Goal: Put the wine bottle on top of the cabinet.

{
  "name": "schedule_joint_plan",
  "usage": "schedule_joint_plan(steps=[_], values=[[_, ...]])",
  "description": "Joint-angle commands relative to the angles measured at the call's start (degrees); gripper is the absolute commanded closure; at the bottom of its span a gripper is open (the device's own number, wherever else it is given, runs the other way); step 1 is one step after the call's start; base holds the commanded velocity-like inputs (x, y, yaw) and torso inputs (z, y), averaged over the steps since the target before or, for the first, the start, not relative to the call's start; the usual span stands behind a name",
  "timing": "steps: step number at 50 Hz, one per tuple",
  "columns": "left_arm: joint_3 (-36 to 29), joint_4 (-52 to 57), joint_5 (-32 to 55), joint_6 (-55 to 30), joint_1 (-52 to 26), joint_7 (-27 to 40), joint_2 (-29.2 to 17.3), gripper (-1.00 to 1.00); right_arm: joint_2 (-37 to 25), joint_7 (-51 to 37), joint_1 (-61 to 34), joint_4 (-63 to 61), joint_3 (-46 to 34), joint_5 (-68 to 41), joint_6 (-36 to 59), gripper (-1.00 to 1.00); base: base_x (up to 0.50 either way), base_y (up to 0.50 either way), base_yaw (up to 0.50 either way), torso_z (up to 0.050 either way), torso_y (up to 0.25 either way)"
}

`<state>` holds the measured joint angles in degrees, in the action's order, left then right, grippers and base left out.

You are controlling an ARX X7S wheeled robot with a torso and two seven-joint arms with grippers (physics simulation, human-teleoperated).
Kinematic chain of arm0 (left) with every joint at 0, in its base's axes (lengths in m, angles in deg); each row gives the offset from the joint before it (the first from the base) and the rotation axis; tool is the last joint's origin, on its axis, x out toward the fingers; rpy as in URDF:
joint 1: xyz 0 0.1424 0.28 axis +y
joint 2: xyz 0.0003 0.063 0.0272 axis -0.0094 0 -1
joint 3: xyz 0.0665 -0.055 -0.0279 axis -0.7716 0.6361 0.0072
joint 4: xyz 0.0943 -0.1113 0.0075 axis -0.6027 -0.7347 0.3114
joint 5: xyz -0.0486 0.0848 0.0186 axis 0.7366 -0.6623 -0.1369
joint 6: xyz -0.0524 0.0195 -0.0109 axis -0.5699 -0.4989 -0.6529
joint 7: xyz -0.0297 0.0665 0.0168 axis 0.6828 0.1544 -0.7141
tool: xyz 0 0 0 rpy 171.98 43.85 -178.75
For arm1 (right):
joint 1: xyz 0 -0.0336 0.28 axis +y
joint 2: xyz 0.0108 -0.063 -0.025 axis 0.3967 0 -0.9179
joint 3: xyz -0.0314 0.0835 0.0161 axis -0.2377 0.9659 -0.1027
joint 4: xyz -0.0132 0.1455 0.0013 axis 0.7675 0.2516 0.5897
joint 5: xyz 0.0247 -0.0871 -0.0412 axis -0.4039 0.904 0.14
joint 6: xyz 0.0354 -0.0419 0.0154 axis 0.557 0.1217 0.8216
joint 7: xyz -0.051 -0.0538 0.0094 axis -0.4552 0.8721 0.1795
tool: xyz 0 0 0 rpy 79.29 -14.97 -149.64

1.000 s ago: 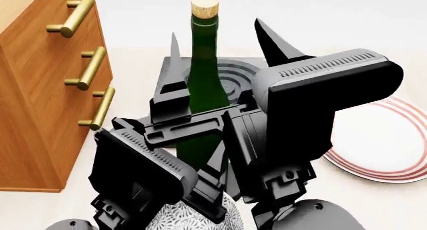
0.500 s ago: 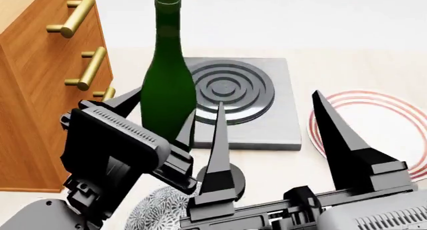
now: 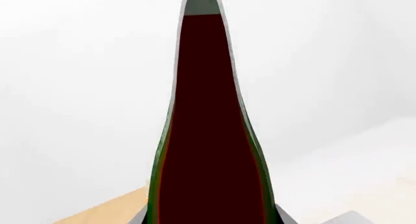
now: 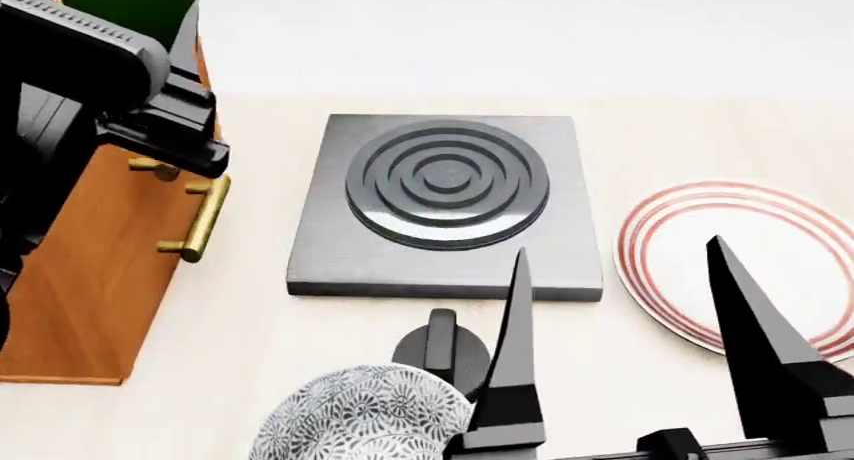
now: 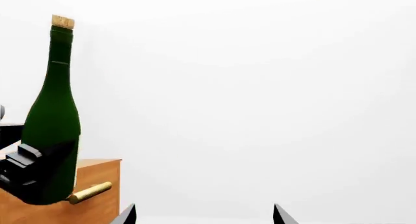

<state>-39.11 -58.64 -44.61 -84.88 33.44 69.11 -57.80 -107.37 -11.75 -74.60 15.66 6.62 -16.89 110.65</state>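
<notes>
Left gripper [image 5: 26,173] jaws clamp the wine bottle [image 5: 52,117] upright, raised beside the cabinet [image 4: 94,270]. Right gripper [image 4: 627,340] hangs low over the desk [image 4: 254,340], jaws wide apart.

wine bottle [image 5: 50,121] above cabinet [image 4: 100,270], hotplate [image 4: 441,205] right, plate [image 4: 741,265] farther right

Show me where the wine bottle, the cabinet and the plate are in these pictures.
wine bottle [image 5: 52,131], right wrist view, on its green body.
cabinet [image 4: 94,280], head view, on its wooden front.
plate [image 4: 667,255], head view, on its red-ringed rim.
</notes>
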Motion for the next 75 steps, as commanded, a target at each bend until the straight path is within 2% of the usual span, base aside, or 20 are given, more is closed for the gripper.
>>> schedule_joint_plan(steps=[1,4,5,6,10,12,16,25,34,43,53,58,75], values=[[2.49,-1.04,0.2,-8.33,-14.55,0.47,-2.4,1.0,-1.8,-1.04,1.96,-0.64,2.18,-1.38,-1.57,-1.0,0.0,0.0,0.0,0.0,0.0],[3.15,-1.81,0.22,-8.95,-16.65,0.36,-2.51,1.0,-1.99,-1.15,2.24,-0.55,2.37,-1.47,-1.99,-1.0,0.0,0.0,0.0,0.0,0.0],[1.07,-2.83,-1.0,-8.71,-18.51,-0.36,-4.34,1.0,-2.22,-1.51,2.28,-0.98,2.73,-1.93,-1.94,-1.0,0.0,0.0,0.0,0.0,0.0],[2.08,-4.01,-0.57,-9.31,-20.14,-1.17,-5.0,1.0,-2.58,-1.83,2.14,-1.47,2.91,-2.28,-1.73,-1.0,0.0,0.0,0.0,0.0,0.0],[0.69,-8.49,-1.88,-9.27,-24.91,-1.85,-5.84,1.0,-2.9,-2.06,2.24,-1.38,2.88,-2.29,-2.21,-1.0,0.0,0.0,0.0,0.0,0.003],[-2.29,-12.99,-3.41,-9.17,-28.78,-2.58,-6.0,1.0,-2.92,-2.22,2.02,-1.3,2.53,-2.12,-2.2,-1.0,0.0,0.0,0.0,0.0,0.0],[-6.19,-19.79,-5.29,-6.91,-33.53,-3.97,-5.49,1.0,-3.29,-2.39,1.94,-1.34,2.24,-2.16,-2.36,-1.0,0.0,0.0,0.0,0.0,0.0],[-7.52,-35.05,-7.94,-1.05,-41.03,-3.46,-2.63,1.0,-4.2,-3.01,2.04,-1.35,2.27,-2.76,-3.11,-1.0,0.0,0.0,0.0,0.001,0.001],[-8.01,-42.95,-8.95,2.05,-40.51,-2.47,-1.99,1.0,-4.26,-3.36,1.08,-0.9,1.05,-3.09,-3.4,-1.0,0.0,0.0,0.0,0.0,0.0],[-9.62,-54.31,-10.44,10.73,-43.82,-3.31,-0.76,1.0,-4.5,-3.4,0.85,-0.59,0.01,-2.76,-3.81,-1.0,0.0,0.0,0.0,0.0,0.001],[-4.53,-64.74,-7.73,18.13,-46.89,-1.98,1.58,1.0,-4.92,-3.72,0.79,-0.18,-0.56,-2.68,-4.11,-1.0,0.0,0.0,0.0,0.0,0.001],[-0.61,-63.5,-4.12,16.68,-45.96,-2.2,1.62,1.0,-5.08,-3.88,0.82,-0.1,-0.86,-2.61,-4.25,-1.0,0.0,0.0,0.0,0.0,0.0],[-0.18,-62.9,-2.7,6.47,-46.37,-2.35,0.46,1.0,-5.83,-4.62,0.47,-0.19,-1.6,-2.59,-4.42,-1.0,0.0,0.0,0.0,0.001,0.001]])
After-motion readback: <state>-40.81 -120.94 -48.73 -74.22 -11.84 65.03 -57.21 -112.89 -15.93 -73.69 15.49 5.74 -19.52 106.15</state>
